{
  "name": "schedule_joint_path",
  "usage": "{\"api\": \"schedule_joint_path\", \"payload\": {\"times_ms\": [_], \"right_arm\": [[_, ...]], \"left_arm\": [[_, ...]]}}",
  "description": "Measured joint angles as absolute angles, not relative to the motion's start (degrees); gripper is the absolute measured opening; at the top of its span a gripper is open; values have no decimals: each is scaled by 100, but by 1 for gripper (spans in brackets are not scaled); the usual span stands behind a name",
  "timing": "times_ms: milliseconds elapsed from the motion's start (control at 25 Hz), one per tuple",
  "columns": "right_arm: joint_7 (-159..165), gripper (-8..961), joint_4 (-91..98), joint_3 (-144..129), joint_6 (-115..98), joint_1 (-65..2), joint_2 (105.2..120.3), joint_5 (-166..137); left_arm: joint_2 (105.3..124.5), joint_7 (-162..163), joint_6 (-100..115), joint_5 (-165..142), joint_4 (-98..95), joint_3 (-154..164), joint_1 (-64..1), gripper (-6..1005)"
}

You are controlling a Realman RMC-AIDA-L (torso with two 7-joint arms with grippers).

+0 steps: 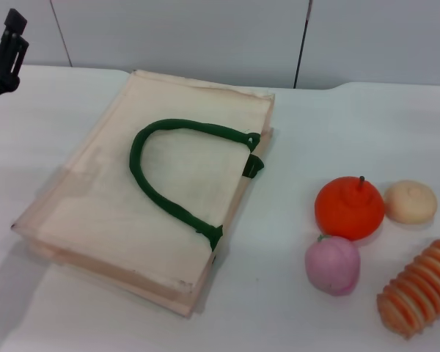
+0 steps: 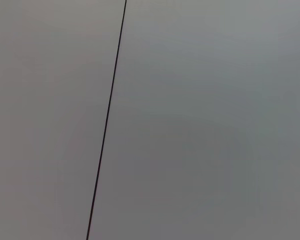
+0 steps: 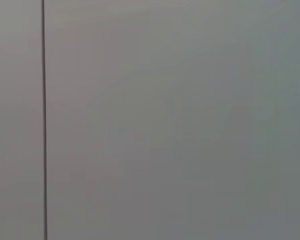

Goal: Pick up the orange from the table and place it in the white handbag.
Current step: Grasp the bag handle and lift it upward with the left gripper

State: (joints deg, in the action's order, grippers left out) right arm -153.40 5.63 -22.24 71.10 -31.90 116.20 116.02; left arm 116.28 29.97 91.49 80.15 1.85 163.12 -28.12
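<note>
a: what sits farthest left?
b: the left gripper point(image 1: 4, 51), dark, raised at the far left edge above the table point(image 1: 315, 293). its fingers are partly apart.
a: and next?
b: the white handbag point(image 1: 117, 213) lies flat, its green handle point(image 1: 150, 187) looped on top.
a: where is the orange?
b: the orange point(image 1: 349, 208) rests on the table well right of the bag, touching the pink fruit point(image 1: 332, 265) in front of it and just beside the beige ball point(image 1: 411, 201). the ribbed item point(image 1: 419, 287) lies at the right edge.
a: the right gripper?
b: out of sight; both wrist views show only a grey wall point(image 2: 200, 120) with a dark seam.
</note>
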Motion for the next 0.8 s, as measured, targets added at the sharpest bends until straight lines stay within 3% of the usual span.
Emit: {"api": "schedule_joint_path", "payload": {"times_ms": [800], "right_arm": [[-15336,575,563,-2255,7010,-3200,11612,11547]], "left_arm": [[11628,3004,9149,8015,184,16312,-2805,559]]}}
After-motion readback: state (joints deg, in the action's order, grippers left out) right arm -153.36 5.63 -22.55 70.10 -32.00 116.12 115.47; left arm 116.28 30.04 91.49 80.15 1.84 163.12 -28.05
